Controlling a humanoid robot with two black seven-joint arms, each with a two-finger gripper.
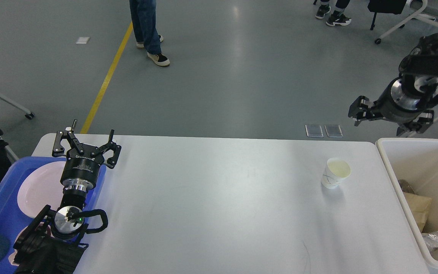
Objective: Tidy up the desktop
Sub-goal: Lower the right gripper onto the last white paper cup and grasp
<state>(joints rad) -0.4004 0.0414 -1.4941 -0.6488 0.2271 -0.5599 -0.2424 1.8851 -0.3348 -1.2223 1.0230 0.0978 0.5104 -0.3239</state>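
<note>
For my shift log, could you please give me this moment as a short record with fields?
desktop: white, one item on it
paper cup: upright, near the right end
bin: cream-white, off the right end, holds brown paper and clear wrap
blue tray: left end, holds a white plate
left gripper: open, empty, above the tray's edge
right gripper: raised beyond the bin, open, empty

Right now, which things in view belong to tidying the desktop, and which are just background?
Job:
desktop
paper cup standing on it
cream bin holding rubbish
blue tray with plate
left gripper, right gripper

Background:
person's legs
yellow floor line
chair base
</note>
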